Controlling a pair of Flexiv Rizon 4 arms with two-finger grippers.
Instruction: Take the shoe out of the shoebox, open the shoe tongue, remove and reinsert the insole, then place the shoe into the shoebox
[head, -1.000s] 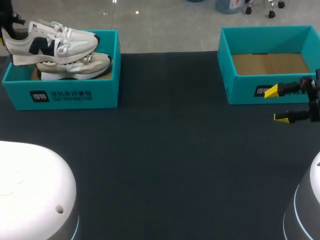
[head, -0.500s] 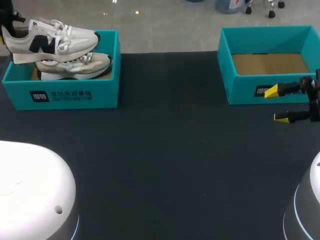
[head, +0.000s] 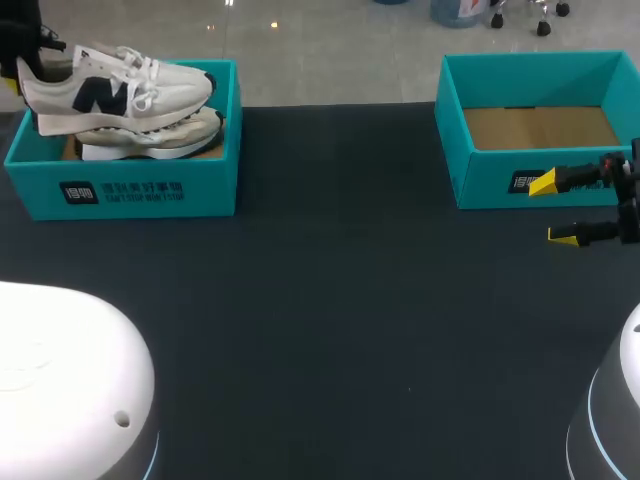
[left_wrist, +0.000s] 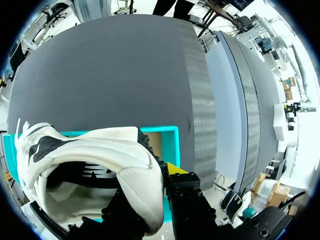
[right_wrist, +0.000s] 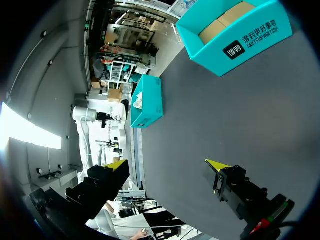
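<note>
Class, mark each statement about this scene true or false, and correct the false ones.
1. The left pincer grips a shoe by its heel. True.
2. The right box holds a shoe. False: only its cardboard floor shows inside.
3. The right pincer is open and holds nothing. True.
4. The gripped shoe lies on the table between the boxes. False: it is held just above the left box.
5. No shoe is inside the left box. False: a second shoe lies in it, under the gripped one.
</note>
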